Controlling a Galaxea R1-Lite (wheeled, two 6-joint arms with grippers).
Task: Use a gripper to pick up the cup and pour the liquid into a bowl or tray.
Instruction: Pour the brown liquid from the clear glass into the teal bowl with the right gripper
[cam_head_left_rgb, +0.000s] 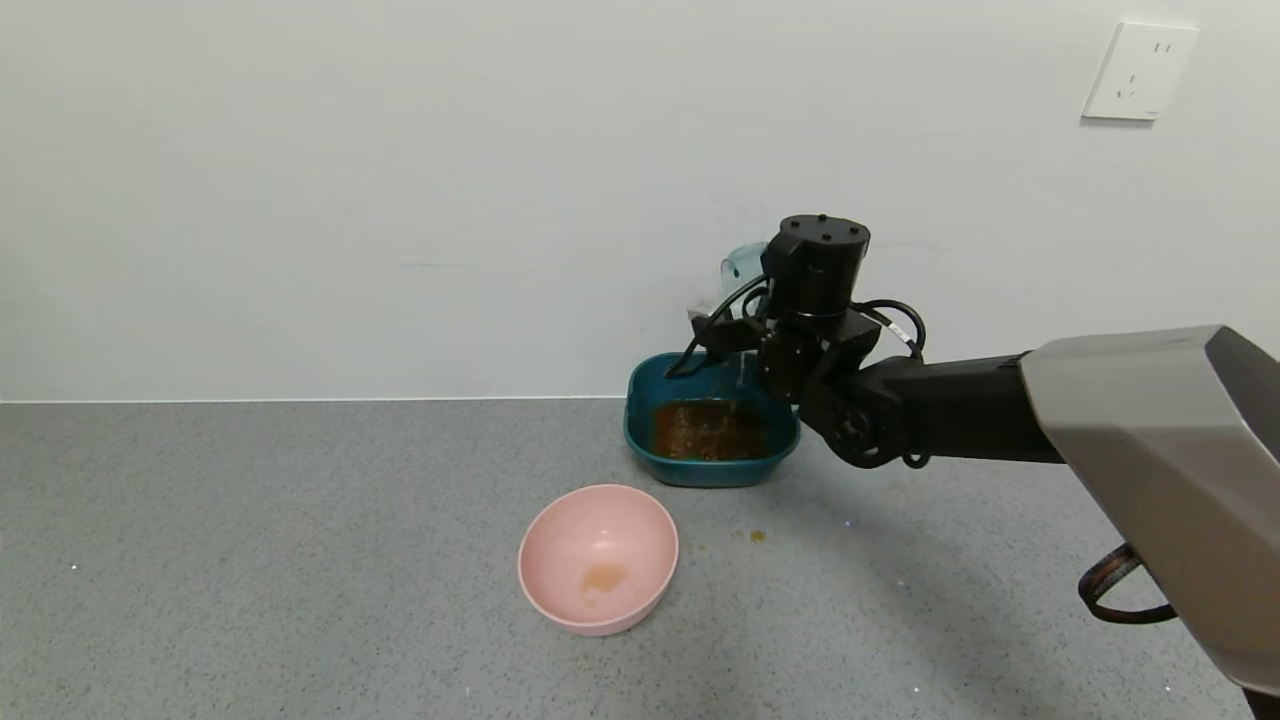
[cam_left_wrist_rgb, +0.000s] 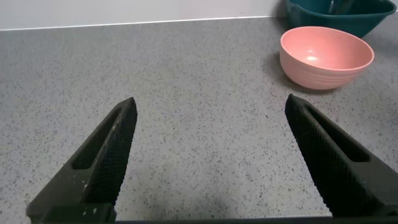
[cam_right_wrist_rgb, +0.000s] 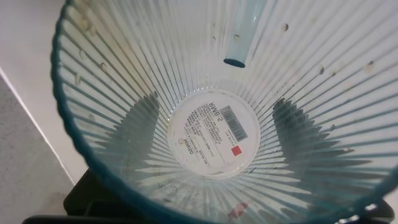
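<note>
Right tool (cam_head_left_rgb: 745, 335), seemingly gripping tipped cup (cam_head_left_rgb: 742, 266), overhangs teal dish (cam_head_left_rgb: 640, 430)'s rim.

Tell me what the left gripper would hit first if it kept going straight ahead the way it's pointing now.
Probably nothing soon. The left gripper is open over bare grey countertop, and the wall lies straight ahead. The pink bowl sits off to one side, likely outside its line, though depth is unclear.

Bright, even light; soft shadows
</note>
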